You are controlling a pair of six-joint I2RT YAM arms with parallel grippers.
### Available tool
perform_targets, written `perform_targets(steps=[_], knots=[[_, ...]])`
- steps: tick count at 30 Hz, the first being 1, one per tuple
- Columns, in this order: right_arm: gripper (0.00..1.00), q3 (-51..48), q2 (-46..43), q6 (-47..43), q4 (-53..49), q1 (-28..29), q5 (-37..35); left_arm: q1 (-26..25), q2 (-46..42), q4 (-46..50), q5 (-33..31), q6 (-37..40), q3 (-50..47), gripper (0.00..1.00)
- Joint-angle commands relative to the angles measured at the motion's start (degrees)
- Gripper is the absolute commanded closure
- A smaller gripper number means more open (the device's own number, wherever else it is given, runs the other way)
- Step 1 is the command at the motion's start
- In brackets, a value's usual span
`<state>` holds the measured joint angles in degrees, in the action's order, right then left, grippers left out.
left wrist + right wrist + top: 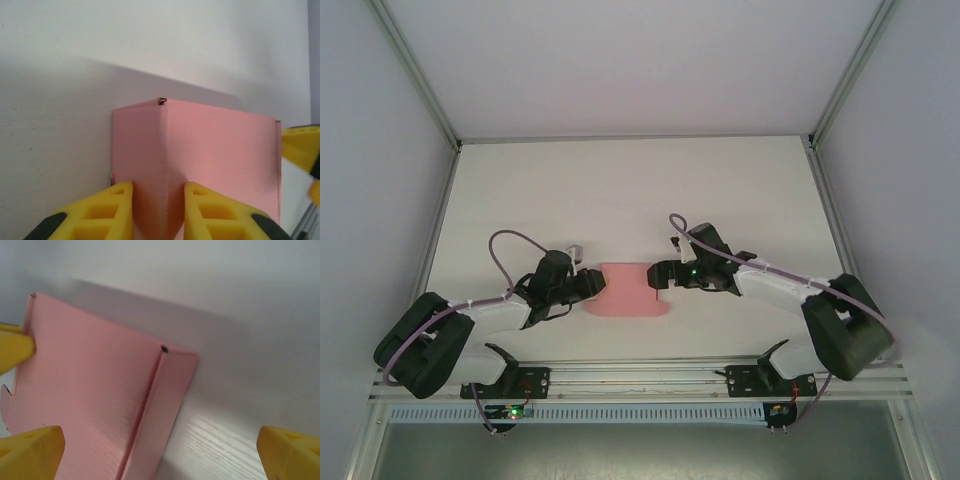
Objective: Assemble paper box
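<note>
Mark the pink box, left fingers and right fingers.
pink box (625,292), top view, sheet's middle.
left fingers (120,222), left wrist view, one yellow fingertip.
right fingers (292,455), right wrist view, lower-right yellow fingertip.

Top view: paper box (628,292) ends at 9 and 3 o'clock sit hidden under left gripper (592,284) and right gripper (663,279); fingertips there are too small to tell contact. Left wrist view: box cut off by the frame at 6 o'clock, left fingers (107,212) cropped at the bottom edge too; can't tell if they pinch the raised fold (165,150) between them. Dark speck (162,101) at 12 o'clock of the fold, too small to identify. Yellow finger (300,145) at 3 o'clock is blurred and cropped by the frame. Right wrist view: box cropped at 6 o'clock, right fingers (32,452) cut off at the 7 and 5 o'clock corners.
</note>
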<state>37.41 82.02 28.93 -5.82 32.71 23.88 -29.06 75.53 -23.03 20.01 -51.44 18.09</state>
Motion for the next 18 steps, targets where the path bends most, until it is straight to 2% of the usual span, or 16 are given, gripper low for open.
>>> perform_targets(steps=[1,6,11,18], knots=[[0.02,2.03,3.36,2.68,1.26,-0.45,8.92,2.15,-0.3,0.35,1.49,-1.09,-2.85,0.81],[0.02,2.21,6.14,4.9,6.82,-0.45,12.66,5.29,-2.3,-3.35,3.2,-2.9,-6.83,0.83],[0.02,2.3,8.7,8.18,13.11,-0.21,17.78,5.76,-1.08,-8.41,3.89,-4.91,-9.23,0.89],[0.02,2.74,11.35,10.27,16.55,0.31,20.5,6.14,0.76,-13.26,5.32,-6.41,-10.62,0.94]])
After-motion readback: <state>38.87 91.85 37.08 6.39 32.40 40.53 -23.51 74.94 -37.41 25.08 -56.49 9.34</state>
